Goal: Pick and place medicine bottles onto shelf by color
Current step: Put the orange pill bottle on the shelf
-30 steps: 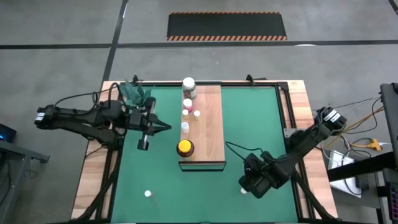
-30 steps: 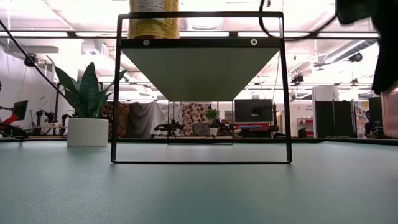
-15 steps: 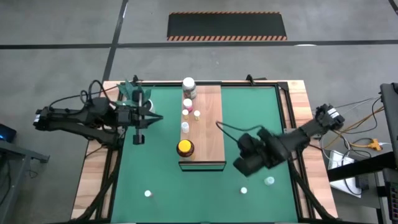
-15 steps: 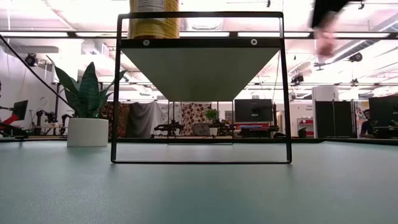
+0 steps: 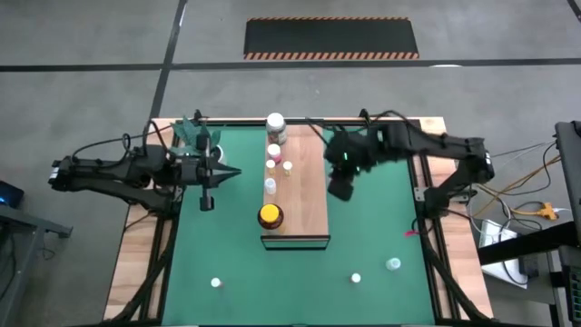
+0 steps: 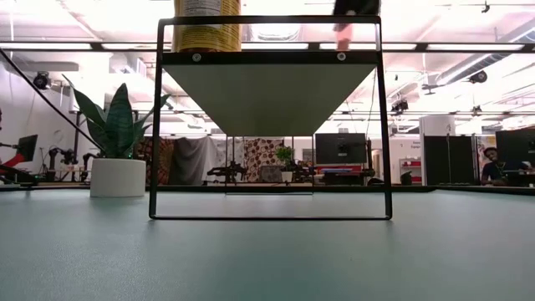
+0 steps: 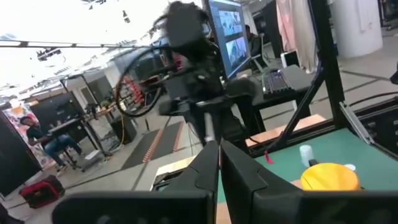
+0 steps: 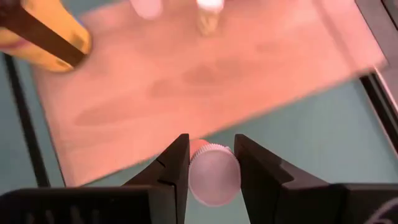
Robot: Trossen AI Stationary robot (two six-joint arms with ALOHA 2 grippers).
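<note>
Right tool (image 8: 211, 163) grips a pink-capped bottle (image 8: 213, 175) (beside the shelf (image 8: 205, 81)).

The shelf (image 5: 304, 182) sits mid-table. On it, the jar (image 5: 270, 216) stands at 6 o'clock, 4 small bottles (image 5: 273, 165) toward 12. 3 bottles (image 5: 356, 278) lie on the mat (image 5: 372, 227) at 6, the plant (image 5: 196, 134) at 10.

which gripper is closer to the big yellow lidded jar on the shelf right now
Left. The left gripper hovers off the shelf's left edge; the right gripper hovers off the shelf's opposite edge.
</note>
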